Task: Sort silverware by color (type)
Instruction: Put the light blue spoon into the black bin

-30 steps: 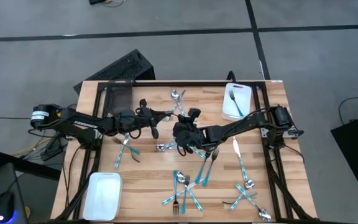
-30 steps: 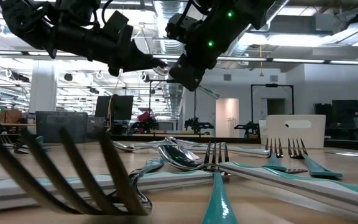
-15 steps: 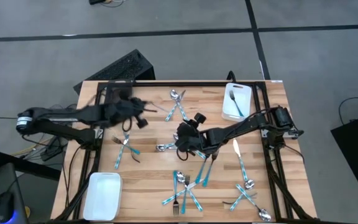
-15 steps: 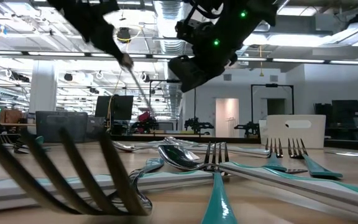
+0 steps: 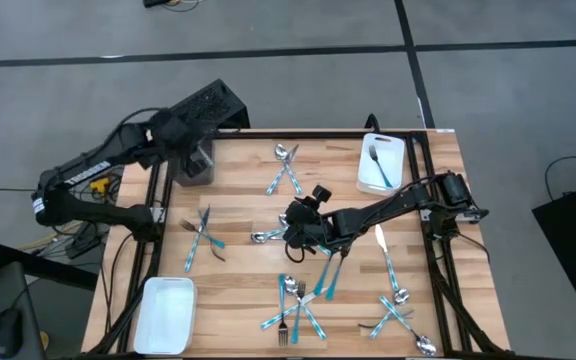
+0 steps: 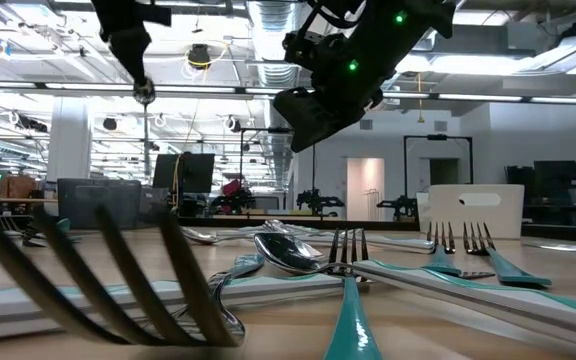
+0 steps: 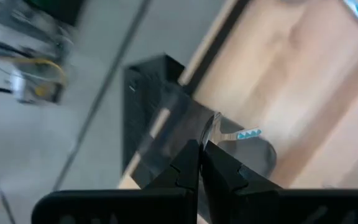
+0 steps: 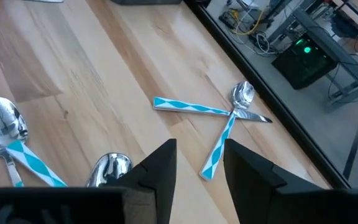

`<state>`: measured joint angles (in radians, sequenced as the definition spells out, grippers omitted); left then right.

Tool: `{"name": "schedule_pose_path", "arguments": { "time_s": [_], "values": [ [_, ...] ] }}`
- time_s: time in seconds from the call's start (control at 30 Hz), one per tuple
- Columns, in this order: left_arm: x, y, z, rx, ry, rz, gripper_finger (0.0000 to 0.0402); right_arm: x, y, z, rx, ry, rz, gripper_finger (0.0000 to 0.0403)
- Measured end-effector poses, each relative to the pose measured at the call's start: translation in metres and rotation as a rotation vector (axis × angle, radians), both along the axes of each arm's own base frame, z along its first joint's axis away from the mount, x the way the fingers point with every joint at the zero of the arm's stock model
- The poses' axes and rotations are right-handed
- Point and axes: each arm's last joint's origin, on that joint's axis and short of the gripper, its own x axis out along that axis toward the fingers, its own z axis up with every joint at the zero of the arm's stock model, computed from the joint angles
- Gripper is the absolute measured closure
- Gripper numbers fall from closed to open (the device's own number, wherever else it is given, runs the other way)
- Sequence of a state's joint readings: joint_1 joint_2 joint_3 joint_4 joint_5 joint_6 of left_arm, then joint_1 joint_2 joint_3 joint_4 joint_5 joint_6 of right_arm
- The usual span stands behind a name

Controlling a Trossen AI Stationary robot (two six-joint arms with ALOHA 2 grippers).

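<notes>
Since a second ago the left gripper [image 5: 190, 133] has swung away from the table's middle, where it met the right one, and now hangs over the dark grey bin [image 5: 196, 165] at the far left corner. Its fingers are pressed together on a slim piece of silverware [image 7: 229, 135] whose teal handle tip pokes out past them (which type it is I cannot tell). The right gripper [image 5: 293, 222] has stayed near the centre, but its fingers, nearly closed a second ago, now stand apart with nothing between them, hovering over the loose forks and spoons [image 5: 328, 268] scattered across the wooden table [image 5: 248, 205]. One fork [image 5: 379, 165] lies in the white tray [image 5: 367, 176] at the far right.

What could go wrong: the pinch is at the metal end of that thin piece, so any swing could let it twist and drop outside the bin. The right gripper, if it descends into the crossed pieces, could catch two at once.
</notes>
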<state>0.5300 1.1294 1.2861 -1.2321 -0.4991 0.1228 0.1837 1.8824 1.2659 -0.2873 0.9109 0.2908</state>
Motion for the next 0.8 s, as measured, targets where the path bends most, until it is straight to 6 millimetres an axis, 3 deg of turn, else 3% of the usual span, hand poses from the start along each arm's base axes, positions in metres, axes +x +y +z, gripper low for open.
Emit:
{"name": "schedule_pose_path", "arguments": {
  "time_s": [0.3,0.47,0.8],
  "values": [
    [-0.013,0.055,-0.022,-0.124,0.143,0.138,0.0402,-0.001,0.000,-0.002,0.051,0.010,0.018,0.0251],
    [-0.015,0.086,-0.044,-0.292,0.148,0.141,0.0401,-0.001,0.000,-0.002,0.059,0.011,0.023,0.0251],
    [-0.011,0.134,-0.095,-0.448,0.270,0.220,0.0401,0.000,0.001,-0.005,0.106,0.002,0.030,0.0251]
  ]
}}
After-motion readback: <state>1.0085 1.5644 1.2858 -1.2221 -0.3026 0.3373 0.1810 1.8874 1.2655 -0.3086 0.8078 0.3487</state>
